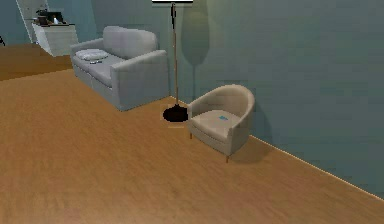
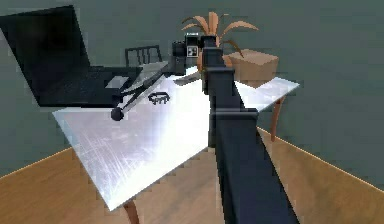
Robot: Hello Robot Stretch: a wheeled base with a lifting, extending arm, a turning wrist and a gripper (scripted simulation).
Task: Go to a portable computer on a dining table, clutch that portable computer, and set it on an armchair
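Gripper (image 2: pixel 140 100) above dining table (image 2: pixel 165 145) near far edge, 2 thin fingers (image 2: pixel 119 114) beside laptop (image 2: pixel 58 58); cannot tell if it holds anything. Laptop open, at table's far left corner. Box (image 2: pixel 256 66) at far right corner, plant (image 2: pixel 214 25) behind. Forward view: beige armchair (image 1: pixel 222 118) by floor lamp (image 1: pixel 176 60), grey sofa (image 1: pixel 120 65).

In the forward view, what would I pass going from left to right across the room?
A white cabinet with dark things on top → pale grey-blue sofa → thin floor lamp on a round black base → beige tub-shaped armchair.
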